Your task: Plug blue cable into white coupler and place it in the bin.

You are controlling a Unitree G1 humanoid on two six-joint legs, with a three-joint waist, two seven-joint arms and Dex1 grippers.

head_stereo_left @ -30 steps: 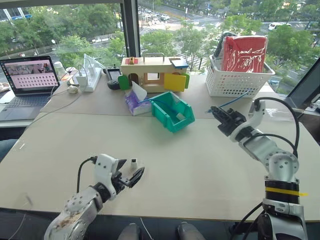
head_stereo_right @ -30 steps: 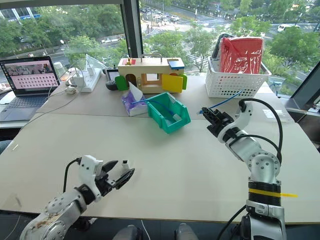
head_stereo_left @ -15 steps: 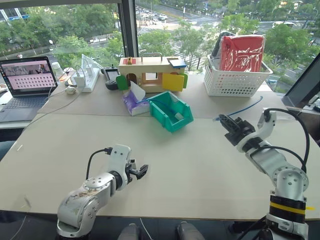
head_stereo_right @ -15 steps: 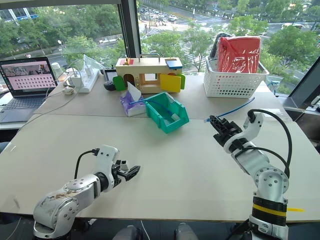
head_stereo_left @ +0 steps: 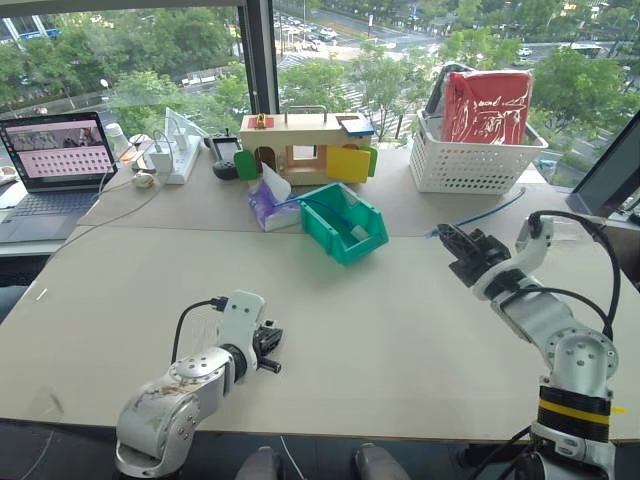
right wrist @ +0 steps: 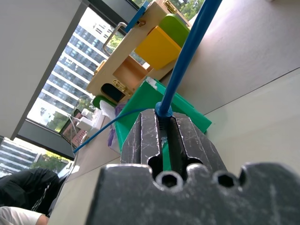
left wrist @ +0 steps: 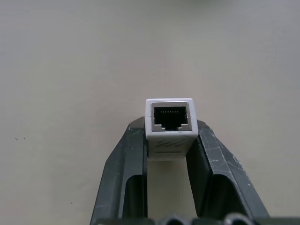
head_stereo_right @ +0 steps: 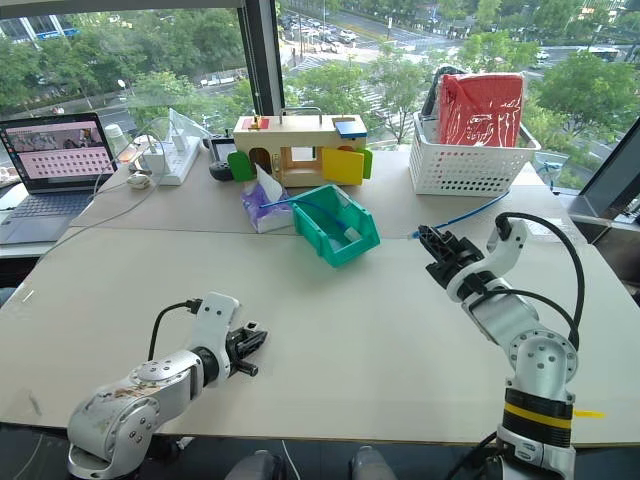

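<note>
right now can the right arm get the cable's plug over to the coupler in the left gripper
Probably yes. The right gripper is shut on the blue cable, the left gripper holds the white coupler with its socket face uncovered, and only bare table lies between them.

The pale desk point(head_stereo_left: 400, 330) carries, along its far side, an open laptop point(head_stereo_left: 55, 165), a white power strip point(head_stereo_left: 185, 160), a wooden toy house point(head_stereo_left: 305, 145), a tissue pack point(head_stereo_left: 265, 205), the teal bin point(head_stereo_left: 345, 222) and a white lattice basket point(head_stereo_left: 470, 160).
</note>
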